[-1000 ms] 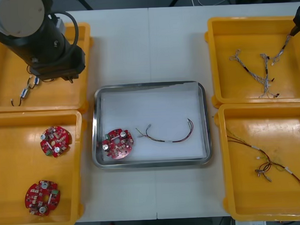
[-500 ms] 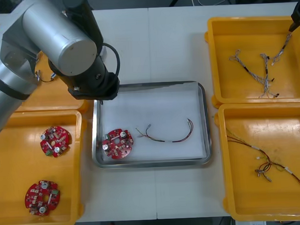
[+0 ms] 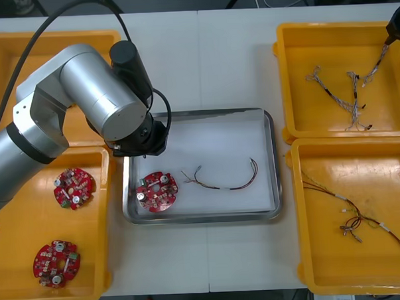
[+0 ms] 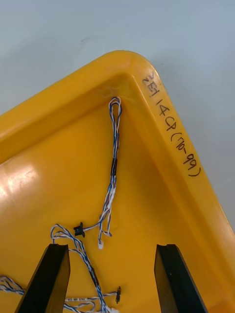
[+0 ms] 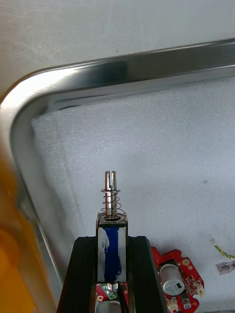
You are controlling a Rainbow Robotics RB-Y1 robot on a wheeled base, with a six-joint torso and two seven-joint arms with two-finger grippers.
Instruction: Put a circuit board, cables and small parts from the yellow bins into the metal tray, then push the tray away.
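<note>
My left gripper [image 5: 111, 243] is shut on a small metal part [image 5: 111, 230], a blue block with a spring and a pin sticking out ahead of the fingers. It hangs over the white inside of the metal tray [image 5: 122, 73], near a corner. In the front view the left arm's wrist [image 3: 138, 141] covers the tray's [image 3: 198, 115] far left corner. A red circuit board [image 3: 156, 191] and a thin cable [image 3: 224, 179] lie in the tray. My right gripper [image 4: 110, 249] stands open above a blue and white cable [image 4: 113, 161] in the right far bin's corner.
The left near bin [image 3: 13, 291] holds two circuit boards [image 3: 74, 188] [image 3: 56, 263]. Blue and white cables [image 3: 347, 94] lie in the right far bin, red and yellow cables [image 3: 355, 216] in the right near bin. The left arm's silver links cross the left far bin [image 3: 23, 51].
The left arm has swung from the left far bin to the tray's far left corner. The right arm has stayed in place.
</note>
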